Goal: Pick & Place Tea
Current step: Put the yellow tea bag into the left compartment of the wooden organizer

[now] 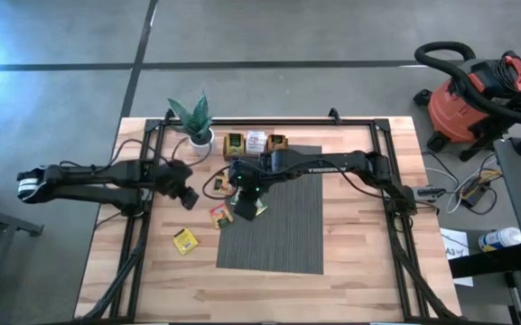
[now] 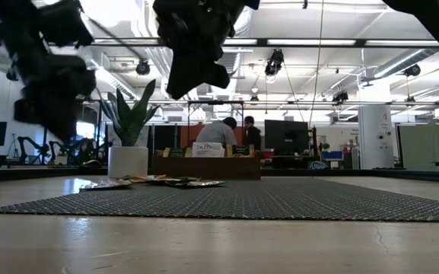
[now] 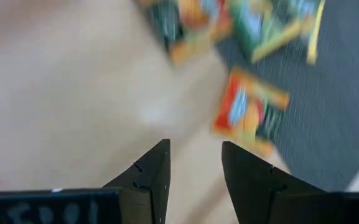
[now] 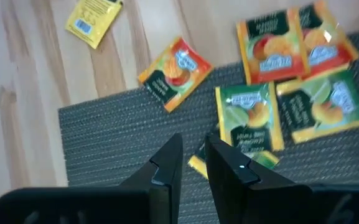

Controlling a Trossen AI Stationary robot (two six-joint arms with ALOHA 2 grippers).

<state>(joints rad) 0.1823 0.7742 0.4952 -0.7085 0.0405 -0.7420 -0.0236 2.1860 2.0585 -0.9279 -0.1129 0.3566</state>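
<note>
Several tea sachets lie flat around the grey mat's (image 1: 278, 226) far left corner: a yellow one (image 4: 94, 18) and an orange one (image 4: 174, 71) on the wood, green and orange ones (image 4: 247, 121) on the mat. My right gripper (image 4: 193, 152) hovers above this cluster, pointing steeply down, its fingers open by a narrow gap with nothing between them. A yellow-edged sachet (image 4: 263, 160) lies on the mat below it. My left gripper (image 3: 195, 158) hangs open over bare wood left of the sachets (image 1: 188, 197), clear of the table.
A brown wooden tray (image 1: 255, 143) with sachets stands at the mat's far edge, and a potted plant (image 1: 197, 126) to its left. Black frame rails (image 1: 143, 226) run along the table's sides. The mat's near half is bare. People sit in the room behind (image 2: 223, 133).
</note>
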